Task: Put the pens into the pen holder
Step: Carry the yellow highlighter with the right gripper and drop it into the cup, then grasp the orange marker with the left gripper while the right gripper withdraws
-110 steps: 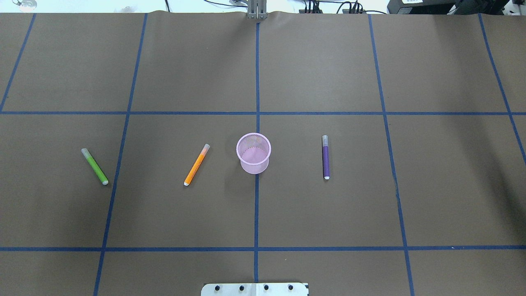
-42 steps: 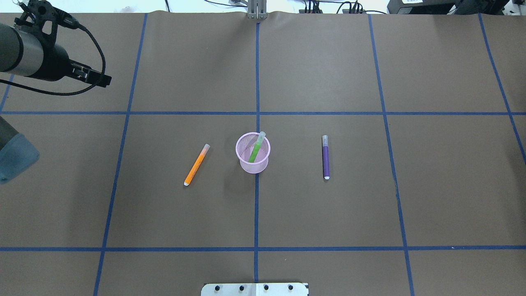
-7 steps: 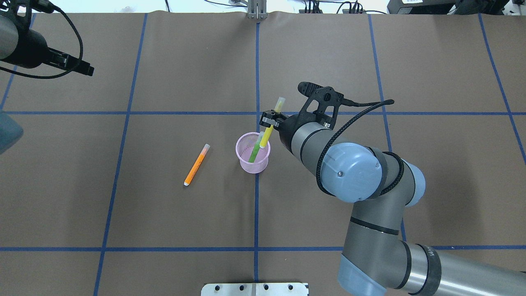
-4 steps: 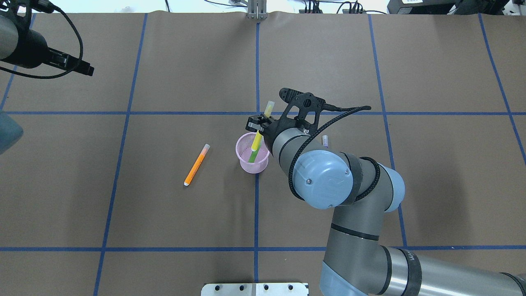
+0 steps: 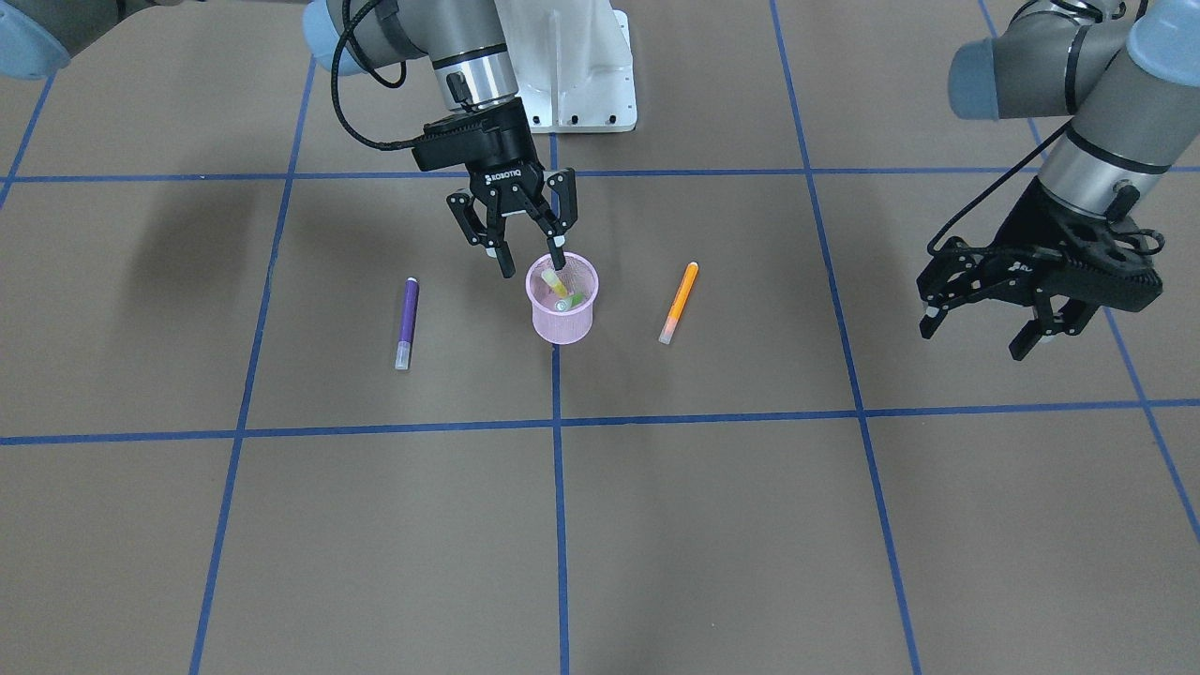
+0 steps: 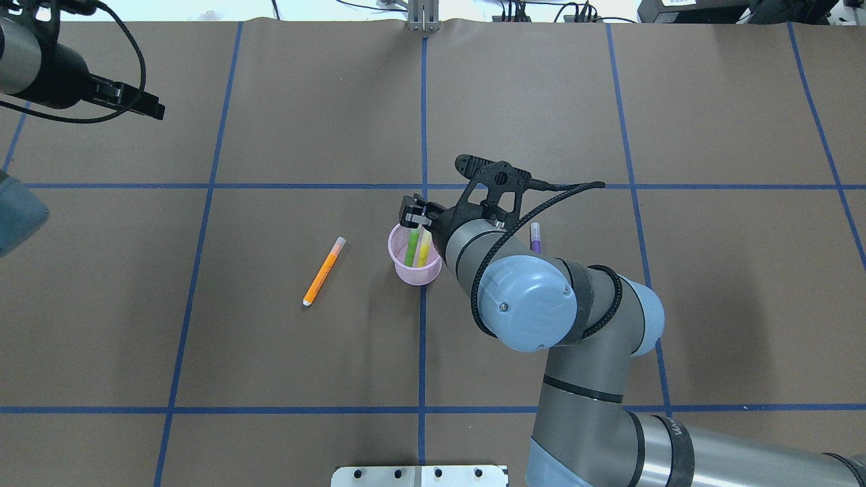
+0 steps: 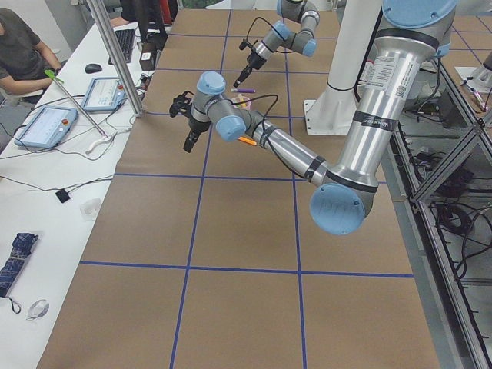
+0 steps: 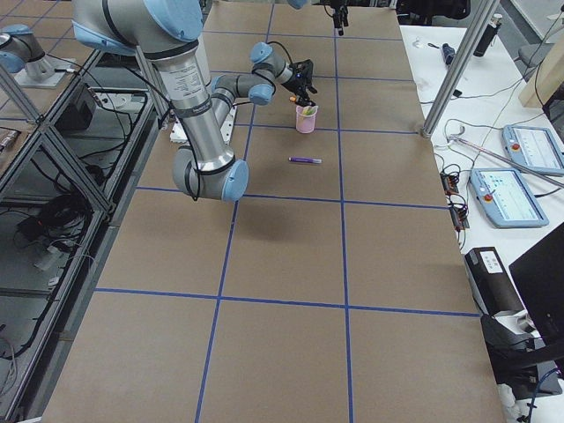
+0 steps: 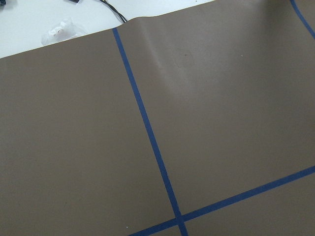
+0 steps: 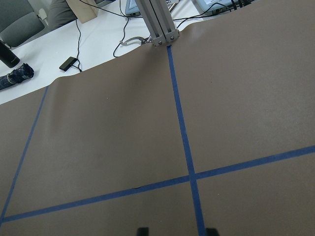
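Observation:
The pink mesh pen holder [image 5: 562,319] stands at the table's centre, also seen from overhead as the pen holder [image 6: 406,272]. A green pen [image 6: 411,247] and a yellow pen [image 6: 424,251] lean inside it. My right gripper [image 5: 532,268] hovers open just above the rim, nothing between its fingers. The orange pen [image 5: 679,302] lies flat on the robot's left of the cup, the purple pen [image 5: 406,321] on its right. Far out on the left side, my left gripper [image 5: 975,337] hangs open and empty above the table.
Blue tape lines [image 6: 423,338] divide the brown table cover into squares. A metal bracket [image 6: 423,17] sits at the far edge and the base plate [image 6: 419,475] at the near edge. A person [image 7: 19,54] sits at the side desk.
The right gripper came down and left over the cup and opened. The yellow pen it held now rests inside the holder beside the green one. The left arm shifted slightly.

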Robot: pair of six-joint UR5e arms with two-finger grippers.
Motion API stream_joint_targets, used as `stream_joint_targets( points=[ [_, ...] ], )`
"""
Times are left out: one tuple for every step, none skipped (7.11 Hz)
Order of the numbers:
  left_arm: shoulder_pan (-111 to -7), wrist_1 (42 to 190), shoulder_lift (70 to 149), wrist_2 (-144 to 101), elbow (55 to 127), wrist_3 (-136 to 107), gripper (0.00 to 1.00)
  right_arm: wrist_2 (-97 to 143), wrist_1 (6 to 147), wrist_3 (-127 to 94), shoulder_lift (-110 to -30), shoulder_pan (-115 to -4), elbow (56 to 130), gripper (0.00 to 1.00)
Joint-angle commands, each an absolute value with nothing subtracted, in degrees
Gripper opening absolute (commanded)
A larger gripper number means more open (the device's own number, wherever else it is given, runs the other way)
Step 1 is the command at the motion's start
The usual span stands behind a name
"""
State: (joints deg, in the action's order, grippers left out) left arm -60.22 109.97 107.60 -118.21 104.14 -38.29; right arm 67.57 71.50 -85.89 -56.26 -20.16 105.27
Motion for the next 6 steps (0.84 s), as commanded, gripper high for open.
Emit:
stream_joint_targets(
  points=[
    [-54.8, 109.8, 112.5, -118.4, 103.7, -43.0, 0.99, 75.6, 71.5, -85.2, -59.1, -25.2, 108.5, 1.0],
    [-52.1, 109.8, 114.3, -119.9, 102.0, -43.4, 1.0, 85.4, 71.3, -83.8, -63.5, -31.1, 110.5, 1.0],
    [-48.8, 107.2, 114.5, -123.5, 101.3, -43.5, 1.0, 94.0, 71.2, -78.4, -66.2, -36.9, 110.6, 1.0],
    [-45.3, 103.7, 117.3, -126.8, 99.8, -42.6, 0.99, 100.4, 71.1, -72.9, -69.9, -41.8, 110.4, 1.0],
    [-43.0, 103.5, 118.8, -126.7, 97.6, -42.5, 0.94, 104.8, 70.9, -68.3, -74.1, -45.8, 110.3, 1.0],
    [-40.4, 102.8, 119.7, -124.8, 94.7, -36.6, 0.93, 108.9, 70.9, -64.7, -76.3, -48.4, 109.6, 1.0]
  ],
)
